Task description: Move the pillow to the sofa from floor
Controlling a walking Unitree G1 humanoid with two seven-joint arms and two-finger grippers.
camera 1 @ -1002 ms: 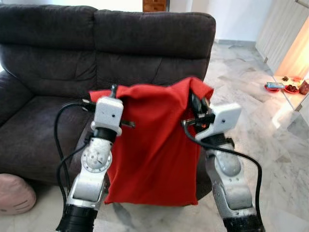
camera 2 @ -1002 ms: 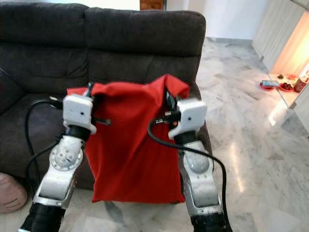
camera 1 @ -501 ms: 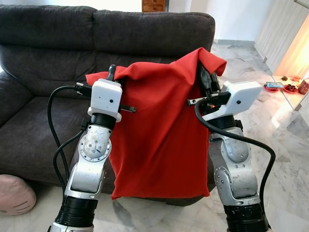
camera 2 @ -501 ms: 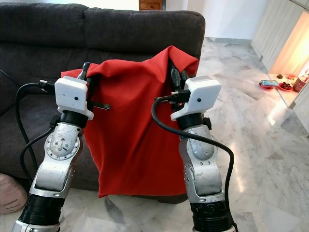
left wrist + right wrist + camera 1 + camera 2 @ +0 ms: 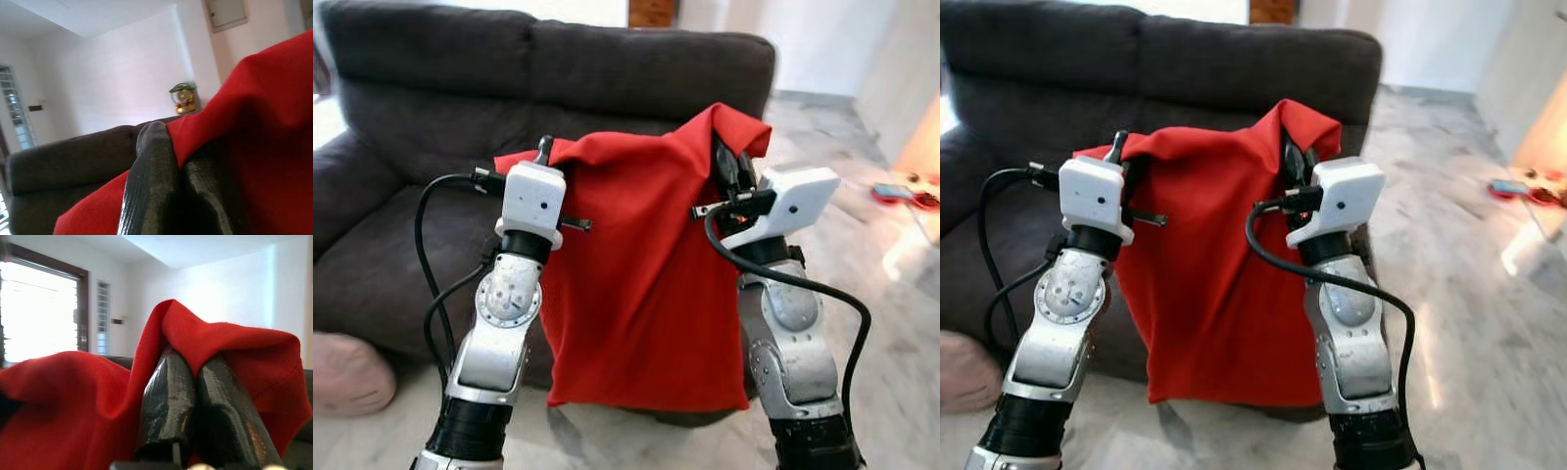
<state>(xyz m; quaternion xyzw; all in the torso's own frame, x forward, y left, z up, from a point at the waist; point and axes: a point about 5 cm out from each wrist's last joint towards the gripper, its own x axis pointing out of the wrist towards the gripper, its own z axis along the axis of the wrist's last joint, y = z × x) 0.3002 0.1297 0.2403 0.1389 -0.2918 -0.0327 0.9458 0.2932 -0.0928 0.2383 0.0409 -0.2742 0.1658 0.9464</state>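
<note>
Pillow [image 5: 641, 284] hung long-axis down between left hand [image 5: 543, 155] and right hand [image 5: 726, 164], both clamped on its top corners; sofa [image 5: 401, 225] just beyond.

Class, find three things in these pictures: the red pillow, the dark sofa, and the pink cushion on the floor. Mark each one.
red pillow [image 5: 641, 294]: left eye view, middle of its hanging red cloth.
dark sofa [image 5: 509, 69]: left eye view, upper backrest.
pink cushion [image 5: 347, 377]: left eye view, its rounded top by the floor.
</note>
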